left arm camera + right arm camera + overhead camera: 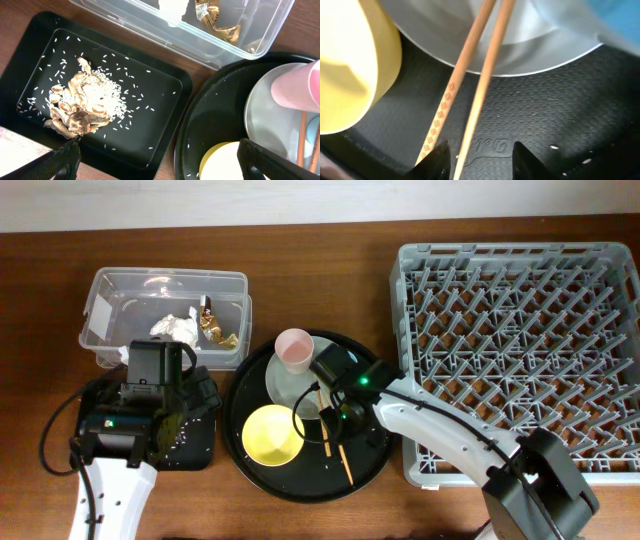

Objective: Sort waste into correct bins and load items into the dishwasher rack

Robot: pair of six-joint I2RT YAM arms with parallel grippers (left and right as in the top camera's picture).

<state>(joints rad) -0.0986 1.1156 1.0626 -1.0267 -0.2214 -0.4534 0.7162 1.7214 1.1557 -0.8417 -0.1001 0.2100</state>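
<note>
The right gripper is hanging low over the round black tray, fingers spread and pinching nothing. The wooden chopsticks are lying right under it, side by side. Their near ends are sticking out past its fingers, and their long axis is running straight ahead of it, onto the plate past the yellow bowl. The left gripper, also spread, is hovering well apart, so I'm judging this to be the right arm's pick.
</note>
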